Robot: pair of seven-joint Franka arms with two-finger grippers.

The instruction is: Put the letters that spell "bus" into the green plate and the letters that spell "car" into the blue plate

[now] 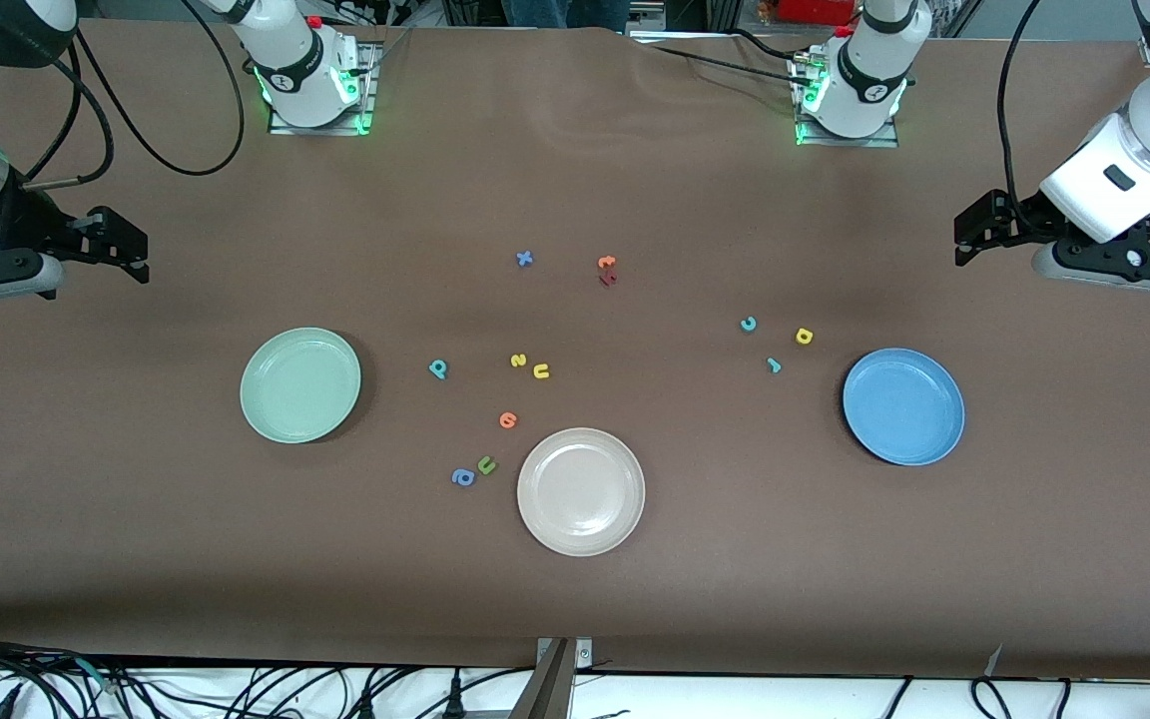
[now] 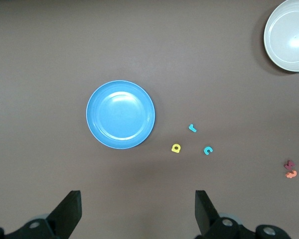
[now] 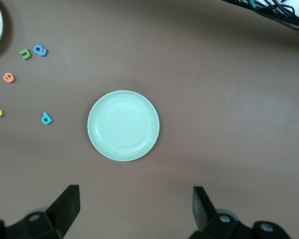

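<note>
**Waiting over an untouched table, both arms wide open**

Looking down from the front, I see the green plate [image 1: 299, 384] bare toward the right arm's end and the blue plate [image 1: 902, 405] bare toward the left arm's end. The teal b [image 1: 438, 368], yellow s [image 1: 518, 360] and yellow u [image 1: 540, 371] lie between the green plate and the white plate [image 1: 581, 490]. The teal c [image 1: 749, 324], yellow a [image 1: 804, 337] and thin r [image 1: 774, 365] sit near the blue plate. The right gripper [image 1: 121, 250] and left gripper [image 1: 974, 235] hang at the table's ends, released and holding nothing.

My left wrist view looks down on the blue plate [image 2: 120, 114], with the r [image 2: 192, 128], a [image 2: 176, 148] and c [image 2: 208, 150] close by, fingers [image 2: 204, 209] spread.

My right wrist view shows the green plate [image 3: 123, 125] and the b [image 3: 46, 118].

I judge nothing is sorted yet. I would take the nearest letter per arm, descend straight, and avoid the green u [image 1: 486, 464] and blue a [image 1: 462, 477].
</note>
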